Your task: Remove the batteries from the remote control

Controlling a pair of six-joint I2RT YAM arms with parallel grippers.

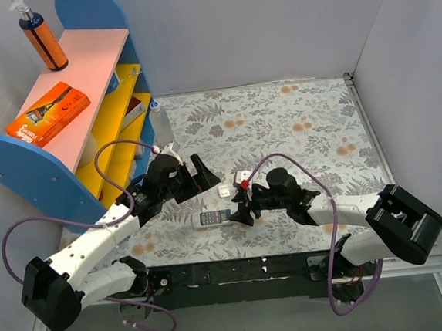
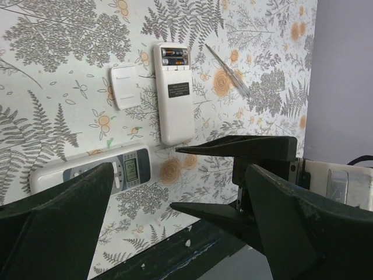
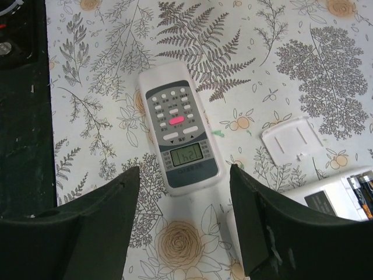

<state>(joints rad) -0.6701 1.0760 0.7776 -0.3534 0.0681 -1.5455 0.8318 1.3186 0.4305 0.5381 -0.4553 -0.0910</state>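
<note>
A white remote (image 2: 175, 96) lies face down with its battery bay open. Two batteries (image 2: 175, 58) sit in the bay, dark with orange markings. They also show at the right edge of the right wrist view (image 3: 365, 188). Its white cover (image 2: 125, 87) lies beside it. A second remote (image 3: 178, 132) lies face up, display lit, also seen from above (image 1: 212, 218). My right gripper (image 3: 185, 175) is open and empty, hovering over that remote's display end. My left gripper (image 2: 180, 189) is open and empty, behind the face-up remote and left of the open one.
A clear thin tool (image 2: 227, 70) lies beyond the open remote. The black base rail (image 1: 238, 272) runs along the table's near edge, close to the face-up remote. A blue and yellow shelf (image 1: 84, 108) with a bottle and an orange box stands at the back left.
</note>
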